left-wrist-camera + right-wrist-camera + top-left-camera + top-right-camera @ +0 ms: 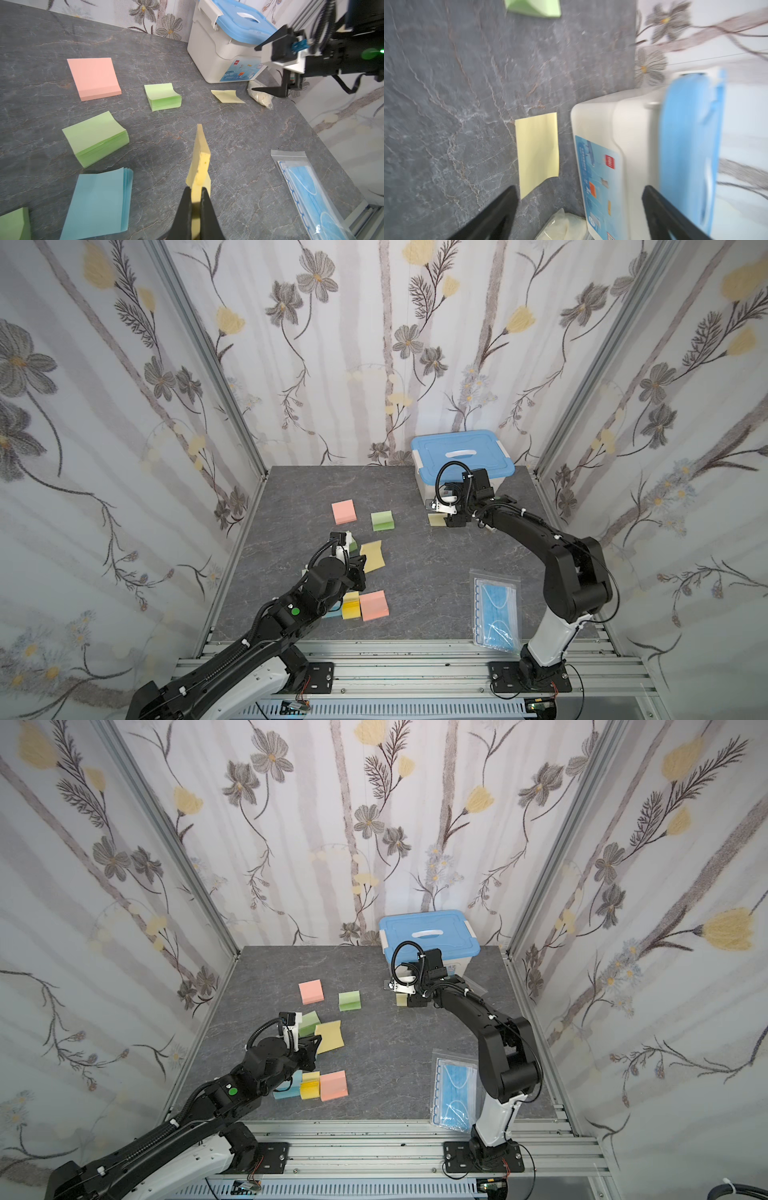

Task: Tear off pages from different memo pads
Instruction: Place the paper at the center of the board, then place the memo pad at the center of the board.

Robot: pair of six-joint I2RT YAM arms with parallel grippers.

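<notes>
A dark grey, marble-veined table [415, 572] carries everything. At its far right corner stands a white plastic storage box [424, 489] with a glossy blue clip-on lid [461, 450]. The front of the box bears a pale blue label with a small red patch, and its writing is too small to read. Near the front right lies a clear zip bag of blue face masks [496, 610], its long axis running front to back.

The memo pads are square paper stacks with layered edges. A far pink pad [344, 512] and a small green pad [382, 521] sit side by side mid-table. Nearer the left arm are a larger green pad [95, 139] and a blue pad [97, 203], and a near pink pad [374, 605] sits towards the front.

The left end effector [196, 189] is clamped on a yellow pad [200, 160]. In the left wrist view the pad is seen edge-on, reaching past the fingertips towards mid-table.

A loose yellow page [537, 151], thin and matte, lies flat on the table just beside the front of the box, one corner lifting slightly. The right end effector [580, 188] hovers over it with its jaws spread wide, holding nothing.
</notes>
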